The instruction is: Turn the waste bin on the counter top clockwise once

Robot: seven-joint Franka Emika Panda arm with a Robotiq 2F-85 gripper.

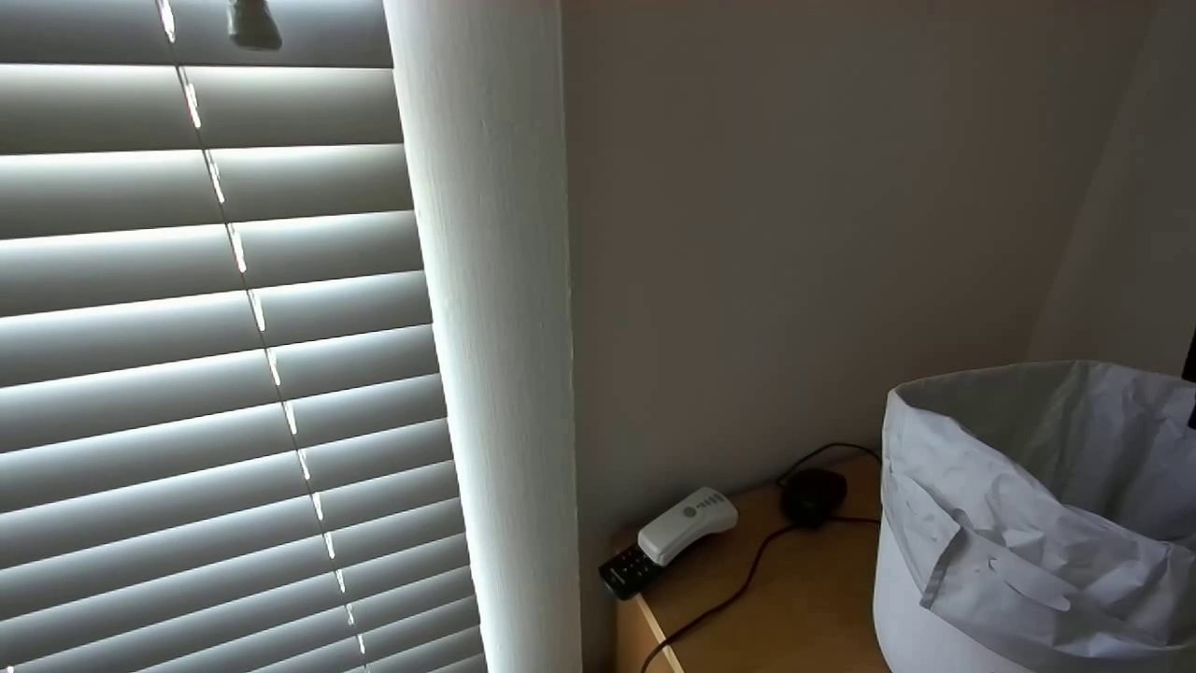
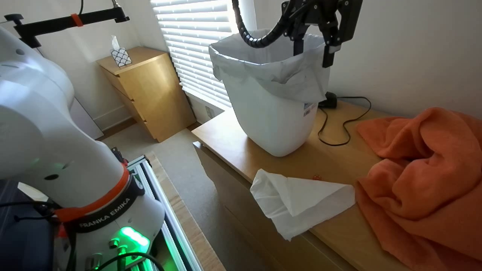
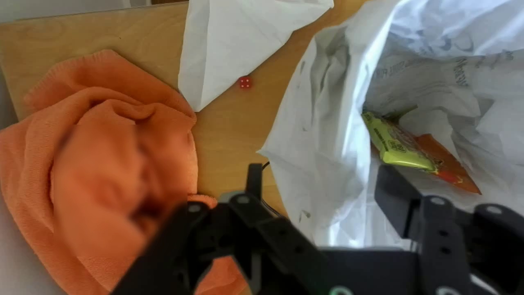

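Your counter [image 2: 339, 158] drops away at its front edge; let the turn drift that way and the load could go over. The bin [image 2: 269, 116] stands upright on it, back from that edge, wider at the top than at the foot, so a sideways shove on the rim may tip it rather than spin it. The liner [image 3: 323, 155] is your likeliest trouble: folded loosely over the rim, it may slip or tear off in your grasp without the bin turning at all. The towel [image 2: 425, 188] lies apart from the bin, a worry only if your swing runs wide. The white sheet [image 2: 301, 199] overhangs the front edge and would probably drop if nudged. Your claw [image 3: 321, 178] is released, fingers apart to either side of the rim, one over the inside; I can't tell whether either touches. Close too high and you might pinch liner alone. The cord [image 2: 335, 145], near the bin's foot, could snag as it pivots. The packets [image 3: 393, 143] inside would likely spill in a tip. The die [image 3: 245, 82], at the sheet's edge, could be swept along.
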